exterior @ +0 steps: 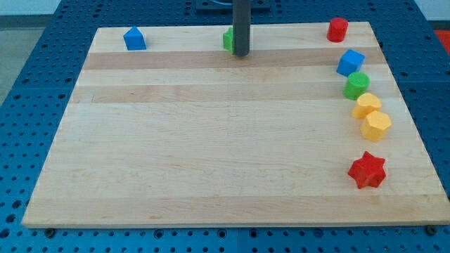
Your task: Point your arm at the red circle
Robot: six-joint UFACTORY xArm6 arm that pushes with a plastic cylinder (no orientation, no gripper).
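The red circle (pixel 337 29), a short red cylinder, stands at the top right corner of the wooden board (pixel 211 140). My rod comes down at the top middle and my tip (pixel 241 53) rests on the board there, far to the left of the red circle. A green block (pixel 228 39) sits right beside the rod on its left, partly hidden by it, so its shape cannot be made out.
A blue triangular block (pixel 134 39) is at the top left. Down the right edge lie a blue cube (pixel 350 62), a green round block (pixel 356 85), two yellow blocks (pixel 366 105) (pixel 376 126) and a red star (pixel 368 170).
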